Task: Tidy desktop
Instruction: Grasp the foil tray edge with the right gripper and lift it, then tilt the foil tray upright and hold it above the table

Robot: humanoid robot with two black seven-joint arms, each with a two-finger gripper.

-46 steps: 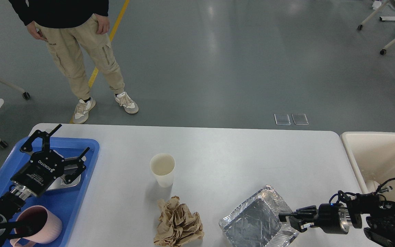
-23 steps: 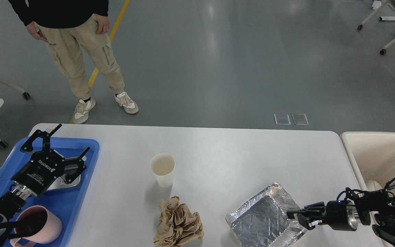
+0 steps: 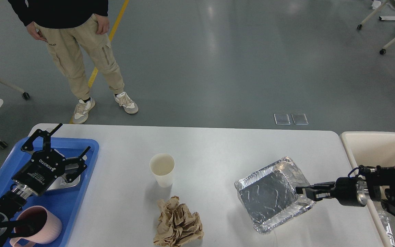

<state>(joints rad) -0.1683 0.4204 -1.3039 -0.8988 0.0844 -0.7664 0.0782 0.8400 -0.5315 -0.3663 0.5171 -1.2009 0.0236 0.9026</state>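
The white desktop (image 3: pixel 218 147) carries a white paper cup (image 3: pixel 162 169) in the middle and a crumpled brown paper ball (image 3: pixel 178 223) near the front edge. My right gripper (image 3: pixel 305 192) is shut on the right rim of a crinkled foil tray (image 3: pixel 273 193), holding it tilted above the desktop's right part. My left gripper (image 3: pixel 62 145) is open, its fingers spread over the blue tray (image 3: pixel 81 178) at the far left, above a small metal dish (image 3: pixel 65 181).
A pink cup (image 3: pixel 38 226) stands in the blue tray's near end. A cream-coloured bin (image 3: pixel 379 151) stands off the desktop's right edge. A person in beige trousers (image 3: pixel 77 55) stands beyond the far left corner. Chair legs on castors stand on the floor at the far right.
My right gripper has lifted the foil tray and carried it right and away from me, toward the bin. The left arm has not moved.
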